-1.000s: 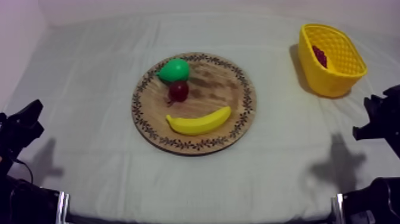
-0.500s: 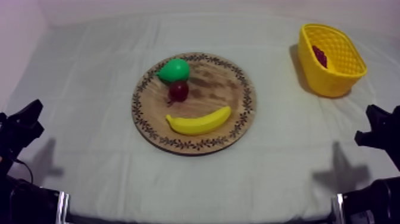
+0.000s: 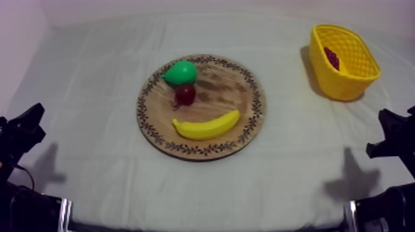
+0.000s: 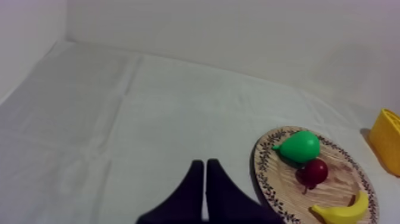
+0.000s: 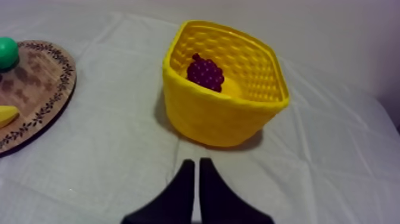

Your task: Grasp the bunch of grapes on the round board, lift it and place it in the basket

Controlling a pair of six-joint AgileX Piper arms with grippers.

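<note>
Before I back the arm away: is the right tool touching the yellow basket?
Apart. The right wrist view shows a strip of bare cloth between the right tool, shut on nothing, and the yellow basket.

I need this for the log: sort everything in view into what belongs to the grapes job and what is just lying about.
Belongs to the job: bunch of grapes, already in the yellow basket; wooden board.
Just lying about: pear, small red fruit and banana, all on the board.
</note>
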